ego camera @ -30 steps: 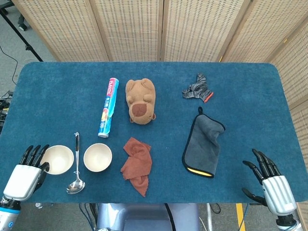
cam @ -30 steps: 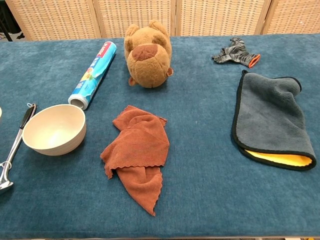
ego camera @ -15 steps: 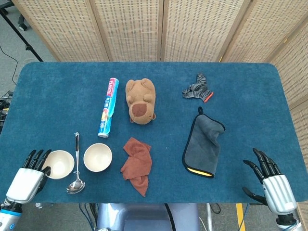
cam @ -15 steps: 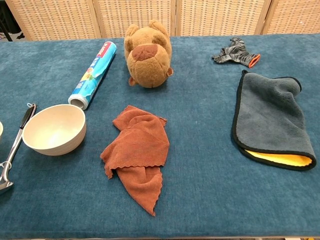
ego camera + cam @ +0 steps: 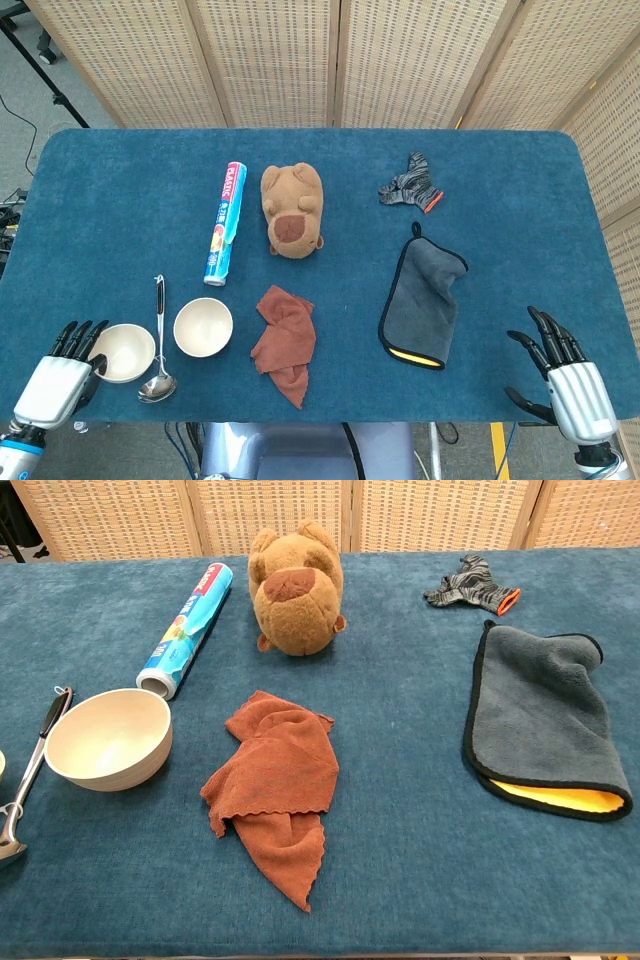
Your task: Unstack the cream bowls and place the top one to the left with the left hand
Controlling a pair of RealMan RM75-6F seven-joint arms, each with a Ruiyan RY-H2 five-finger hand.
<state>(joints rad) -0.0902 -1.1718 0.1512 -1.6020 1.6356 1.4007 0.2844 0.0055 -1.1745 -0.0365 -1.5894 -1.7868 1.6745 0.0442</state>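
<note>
Two cream bowls stand apart near the table's front left. One bowl (image 5: pixel 203 327) (image 5: pixel 108 738) sits right of a metal spoon (image 5: pixel 158 345) (image 5: pixel 25 780). The other bowl (image 5: pixel 122 352) lies left of the spoon, close to the front edge; the chest view shows only a sliver of it at the left border. My left hand (image 5: pixel 55 385) holds this bowl's left rim, thumb against it and fingers pointing up beside it. My right hand (image 5: pixel 570 385) hovers at the front right corner, fingers spread, holding nothing. The chest view shows neither hand.
A rust-red cloth (image 5: pixel 285 340) lies right of the bowls. Behind are a blue wrap roll (image 5: pixel 225 223) and a brown plush bear (image 5: pixel 293 210). A grey towel (image 5: pixel 423 300) and a striped grey glove (image 5: pixel 410 183) lie on the right half.
My left hand has drawn back toward the front edge, and the left bowl has been lowered with it. The right hand has barely moved.
</note>
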